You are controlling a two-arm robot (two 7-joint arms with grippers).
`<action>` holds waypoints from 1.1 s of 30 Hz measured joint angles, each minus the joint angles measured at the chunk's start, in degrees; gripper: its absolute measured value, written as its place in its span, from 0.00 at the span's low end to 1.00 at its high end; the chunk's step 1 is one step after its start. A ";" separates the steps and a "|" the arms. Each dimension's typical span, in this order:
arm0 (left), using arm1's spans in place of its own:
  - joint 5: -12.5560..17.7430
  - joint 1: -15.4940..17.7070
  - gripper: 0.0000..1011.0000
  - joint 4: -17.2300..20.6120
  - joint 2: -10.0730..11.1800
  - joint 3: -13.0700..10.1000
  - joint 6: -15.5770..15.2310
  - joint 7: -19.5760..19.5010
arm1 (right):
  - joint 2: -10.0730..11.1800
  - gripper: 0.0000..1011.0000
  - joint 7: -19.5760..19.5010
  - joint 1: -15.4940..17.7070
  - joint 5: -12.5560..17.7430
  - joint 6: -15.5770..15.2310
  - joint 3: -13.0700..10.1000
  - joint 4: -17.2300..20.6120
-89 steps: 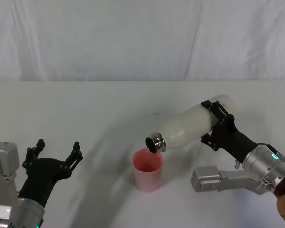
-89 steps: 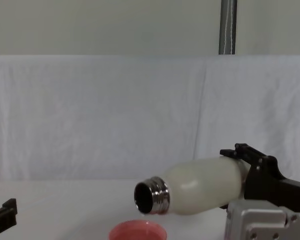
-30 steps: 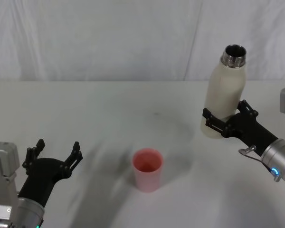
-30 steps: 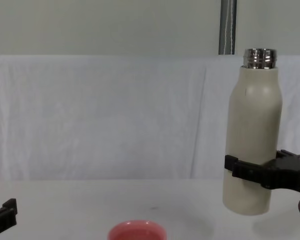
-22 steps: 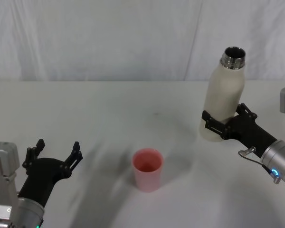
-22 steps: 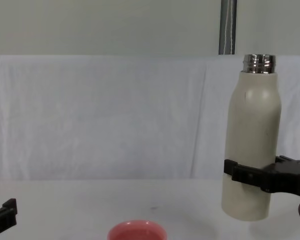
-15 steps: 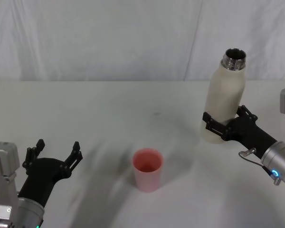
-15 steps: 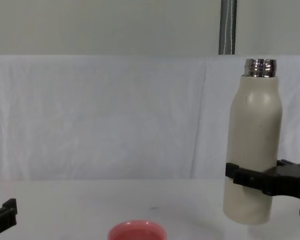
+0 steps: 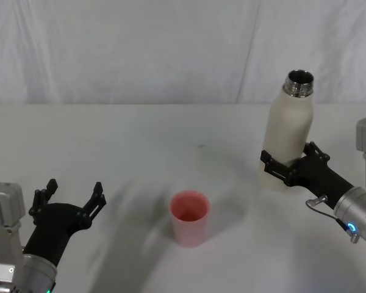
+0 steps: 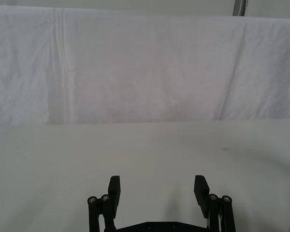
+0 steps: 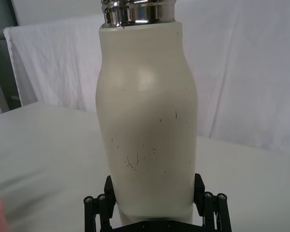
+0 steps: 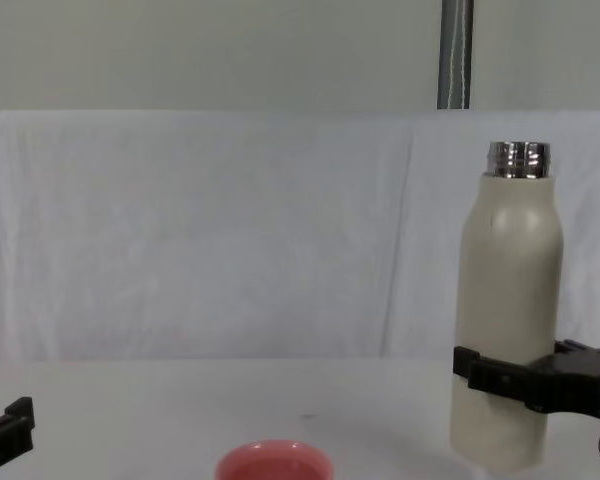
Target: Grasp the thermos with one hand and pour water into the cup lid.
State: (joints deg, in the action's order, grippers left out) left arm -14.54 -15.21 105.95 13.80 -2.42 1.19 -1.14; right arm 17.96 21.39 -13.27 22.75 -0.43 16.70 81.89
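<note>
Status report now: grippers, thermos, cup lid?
Right gripper shut on thermos, upright, right of cup lid. Left gripper open, idle, near left. Nothing in the way.

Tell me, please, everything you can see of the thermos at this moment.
The thermos is a tall cream-white matte bottle with rounded shoulders and a shiny threaded steel neck, open and uncapped. Fine dark scratches mark its body. It is held upright above the table's right side, right of the pink cup lid, with the right gripper shut around its lower body.
</note>
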 joint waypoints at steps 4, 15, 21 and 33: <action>0.00 0.00 0.99 0.00 0.00 0.00 0.00 0.00 | -0.19 0.95 -0.33 -0.22 -0.05 0.26 0.15 -0.94; 0.00 0.00 0.99 0.00 0.00 0.00 0.00 0.00 | -1.12 0.95 -1.00 -1.52 -0.97 1.90 0.28 -4.54; 0.00 0.00 0.99 0.00 0.00 0.00 0.00 0.00 | -1.98 0.95 -1.33 -2.46 -1.60 3.04 0.17 -6.51; 0.00 0.00 0.99 0.00 0.00 0.00 0.00 0.00 | -3.64 0.95 -1.37 -4.65 -3.19 4.64 0.38 -10.36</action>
State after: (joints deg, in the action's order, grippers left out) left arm -14.54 -15.21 105.95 13.81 -2.41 1.19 -1.14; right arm 14.32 20.01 -17.92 19.56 4.20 17.08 71.53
